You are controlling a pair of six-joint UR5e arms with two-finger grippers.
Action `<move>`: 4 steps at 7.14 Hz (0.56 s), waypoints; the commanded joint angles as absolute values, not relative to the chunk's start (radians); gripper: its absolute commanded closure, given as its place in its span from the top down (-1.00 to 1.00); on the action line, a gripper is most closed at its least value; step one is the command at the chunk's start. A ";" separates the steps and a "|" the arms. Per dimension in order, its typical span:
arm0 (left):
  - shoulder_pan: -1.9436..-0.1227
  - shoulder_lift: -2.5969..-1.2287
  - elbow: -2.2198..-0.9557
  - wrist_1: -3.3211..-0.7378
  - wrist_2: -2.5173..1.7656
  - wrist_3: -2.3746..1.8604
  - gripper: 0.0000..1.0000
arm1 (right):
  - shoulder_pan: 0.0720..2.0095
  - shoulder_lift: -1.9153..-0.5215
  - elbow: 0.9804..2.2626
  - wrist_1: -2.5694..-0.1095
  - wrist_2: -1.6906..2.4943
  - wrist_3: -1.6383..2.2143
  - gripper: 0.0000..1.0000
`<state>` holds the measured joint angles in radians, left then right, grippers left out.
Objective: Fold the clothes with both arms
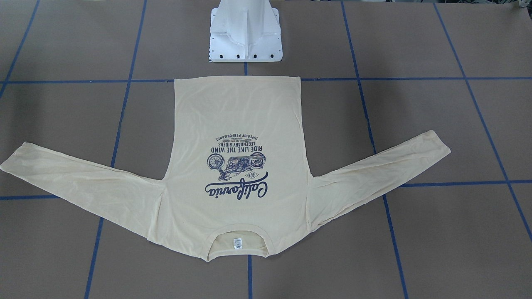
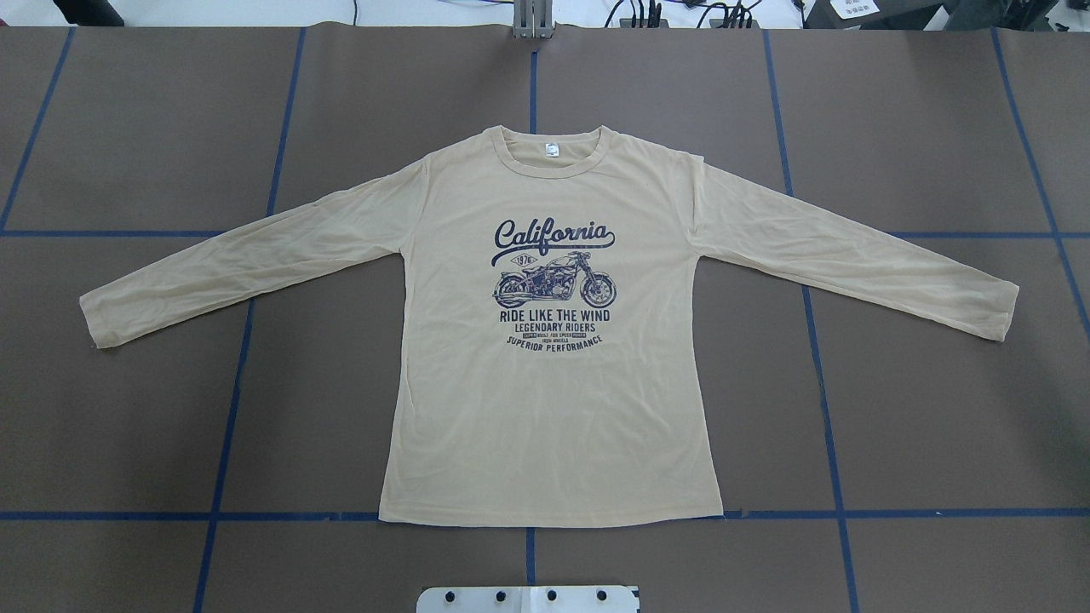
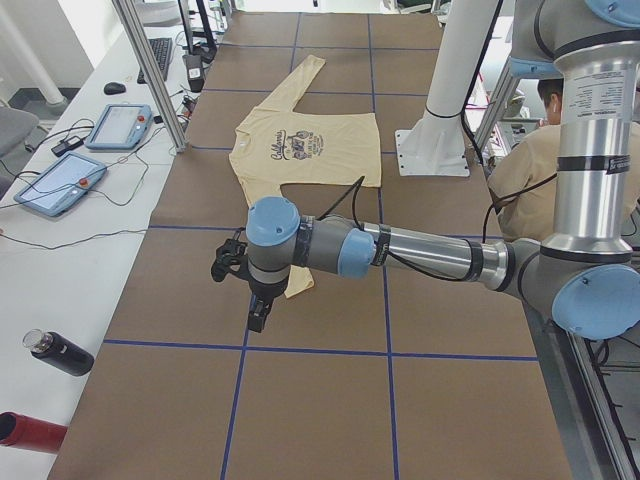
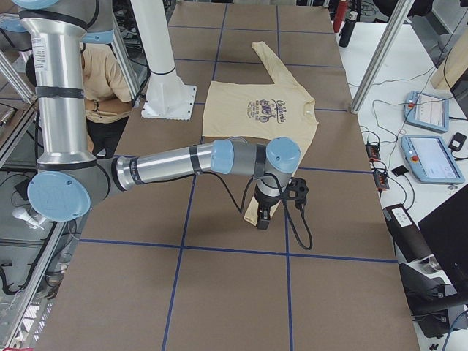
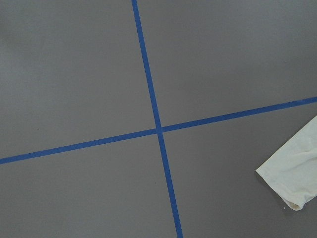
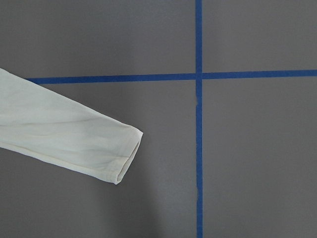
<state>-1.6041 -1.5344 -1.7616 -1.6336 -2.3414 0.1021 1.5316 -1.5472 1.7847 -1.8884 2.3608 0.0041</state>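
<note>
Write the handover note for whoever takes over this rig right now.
Left gripper: seen only from the side, so I cannot tell whether the fingers are open or shut. It hangs above the table by the left cuff.
Right gripper: likewise, by the right cuff.
T-shirt: flat, print up, sleeves spread wide, collar away from the robot. Both cuffs lie flat.
Done: no fold made.
Left: sleeves in, then fold the body.
</note>
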 commanded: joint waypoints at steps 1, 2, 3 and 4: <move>-1.603 -1.537 -1.776 -1.640 -2.344 0.100 1.00 | 1.525 -1.546 1.784 -1.888 2.361 0.005 1.00; -1.603 -1.537 -1.784 -1.638 -2.345 0.100 1.00 | 1.511 -1.546 1.784 -1.864 2.359 0.005 1.00; -1.603 -1.536 -1.786 -1.640 -2.344 0.094 1.00 | 1.508 -1.563 1.776 -1.817 2.359 0.008 1.00; -1.601 -1.519 -1.789 -1.644 -2.344 0.094 1.00 | 1.484 -1.574 1.776 -1.792 2.361 0.009 1.00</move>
